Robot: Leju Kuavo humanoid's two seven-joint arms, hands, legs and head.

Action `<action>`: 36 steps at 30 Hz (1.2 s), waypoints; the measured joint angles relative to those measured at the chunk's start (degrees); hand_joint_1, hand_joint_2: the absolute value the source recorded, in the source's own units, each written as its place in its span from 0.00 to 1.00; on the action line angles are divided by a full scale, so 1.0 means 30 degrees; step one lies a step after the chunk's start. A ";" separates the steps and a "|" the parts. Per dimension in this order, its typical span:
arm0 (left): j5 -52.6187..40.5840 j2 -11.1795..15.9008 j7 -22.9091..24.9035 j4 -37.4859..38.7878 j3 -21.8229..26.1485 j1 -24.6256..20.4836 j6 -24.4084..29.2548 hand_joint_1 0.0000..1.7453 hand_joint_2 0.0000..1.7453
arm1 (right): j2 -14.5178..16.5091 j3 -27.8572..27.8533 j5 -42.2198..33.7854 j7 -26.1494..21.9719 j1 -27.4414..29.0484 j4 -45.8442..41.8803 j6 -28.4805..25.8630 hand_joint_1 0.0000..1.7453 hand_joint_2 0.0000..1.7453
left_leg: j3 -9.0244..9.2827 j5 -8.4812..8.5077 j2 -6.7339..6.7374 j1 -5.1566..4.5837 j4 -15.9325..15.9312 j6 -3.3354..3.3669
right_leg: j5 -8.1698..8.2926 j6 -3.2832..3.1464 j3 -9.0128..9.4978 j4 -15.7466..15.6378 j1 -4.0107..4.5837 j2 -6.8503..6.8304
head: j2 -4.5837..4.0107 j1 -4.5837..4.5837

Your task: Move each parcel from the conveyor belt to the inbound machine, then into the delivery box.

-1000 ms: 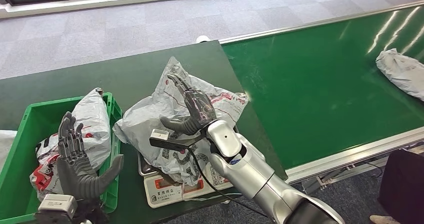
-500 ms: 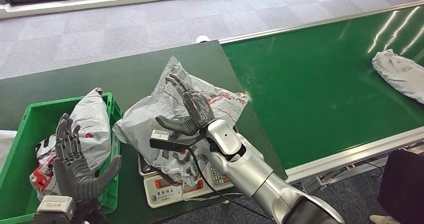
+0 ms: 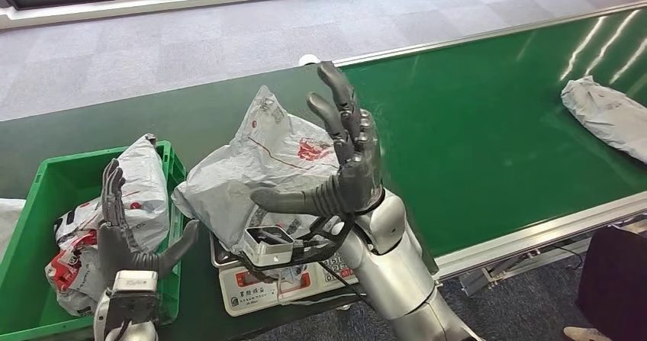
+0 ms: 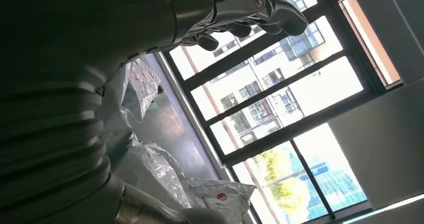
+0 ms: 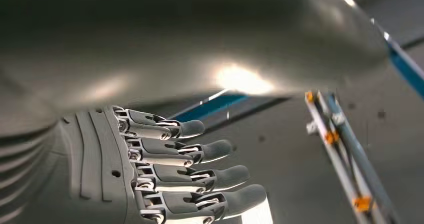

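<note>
Right hand [image 3: 347, 158] is hovering, fingers spread and empty, above crinkled grey plastic parcel [image 3: 259, 165] lying on white scale [image 3: 263, 284]; left hand [image 3: 126, 234] is likewise spread, empty.

The raised right hand [image 3: 347, 154] and its silver arm block part of the grey parcel [image 3: 252, 165] and some of the weighing scale [image 3: 255, 284] beneath it. A second parcel [image 3: 610, 116] on the conveyor belt [image 3: 496, 143] is cut off at the picture's right edge.

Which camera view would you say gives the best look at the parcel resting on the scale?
The head view: the parcel lies whole atop the scale. The left wrist view catches crinkled grey bags that cannot be told apart; the right wrist view points upward past it.
</note>
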 joint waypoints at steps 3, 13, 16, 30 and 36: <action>-0.1835 -0.0095 0.0651 0.0650 -0.0069 -0.0680 0.0543 0.00 1.00 | 0.0956 -0.1208 -0.0790 -0.1726 0.0191 -0.0473 0.0004 0.00 1.00 | 0.0008 0.0008 0.0012 -0.0001 0.0001 0.0003 | 0.0017 0.0003 0.0004 0.0000 -0.0002 0.0013 | 0.0000 0.0000; -0.5043 -0.0369 0.2028 0.3317 -0.0795 -0.3013 0.1271 0.00 1.00 | 0.2107 -0.2396 -0.1826 -0.1917 0.0575 -0.0630 0.0009 0.00 1.00 | 0.0002 0.0035 0.0005 -0.0003 0.0002 0.0000 | 0.0036 0.0007 0.0000 0.0001 -0.0003 0.0015 | 0.0002 0.0002; -0.5701 -0.0497 0.2326 0.4408 -0.1193 -0.3937 0.1331 0.00 1.00 | 0.2222 -0.2400 -0.2209 -0.1955 0.0814 -0.0630 0.0015 0.00 1.00 | -0.0001 0.0034 0.0009 -0.0003 0.0002 -0.0001 | 0.0037 0.0007 0.0000 0.0003 -0.0003 0.0017 | 0.0002 0.0004; -0.6826 -0.0792 0.2670 0.7060 -0.2122 -0.5680 0.1351 0.00 1.00 | 0.2318 -0.2402 -0.3121 -0.2059 0.1199 -0.0582 0.0033 0.00 1.00 | -0.0004 0.0035 0.0012 -0.0003 0.0002 -0.0001 | 0.0036 0.0007 -0.0005 0.0002 -0.0003 0.0020 | 0.0002 0.0002; -0.7823 -0.1404 0.2940 0.9791 -0.3000 -0.7088 0.1503 0.00 1.00 | 0.2318 -0.2406 -0.3743 -0.1995 0.1609 -0.0407 0.0058 0.00 1.00 | -0.0003 0.0035 0.0013 -0.0017 0.0003 0.0000 | 0.0038 0.0010 -0.0006 0.0001 -0.0014 0.0027 | 0.0002 0.0002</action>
